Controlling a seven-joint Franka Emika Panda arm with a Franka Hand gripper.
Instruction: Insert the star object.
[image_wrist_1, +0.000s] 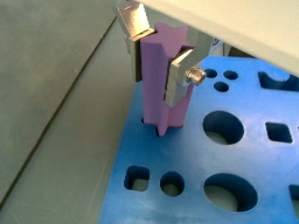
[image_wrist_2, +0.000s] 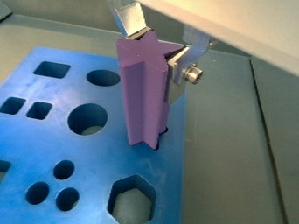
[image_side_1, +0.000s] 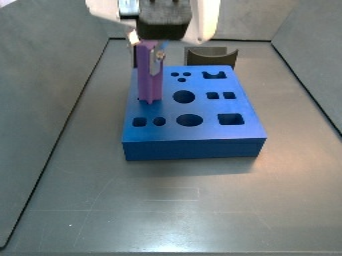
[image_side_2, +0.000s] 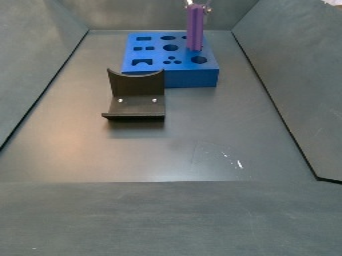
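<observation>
The star object (image_wrist_1: 163, 83) is a long purple rod with a star-shaped top. It stands upright with its lower end just over a hole near the edge of the blue block (image_wrist_1: 222, 175). My gripper (image_wrist_1: 158, 52) is shut on the rod's upper part, silver fingers (image_wrist_1: 177, 74) on both sides. The rod also shows in a wrist view (image_wrist_2: 146, 87) and in both side views (image_side_1: 147, 75) (image_side_2: 195, 28). The gripper (image_side_1: 150, 50) hangs above the block's (image_side_1: 194, 125) left edge.
The blue block (image_side_2: 167, 58) has several round, square and hexagonal holes (image_wrist_2: 135, 194). A dark grey curved piece (image_side_2: 134, 95) lies on the floor in front of the block; it shows behind the block in a side view (image_side_1: 211, 53). Grey walls ring the floor.
</observation>
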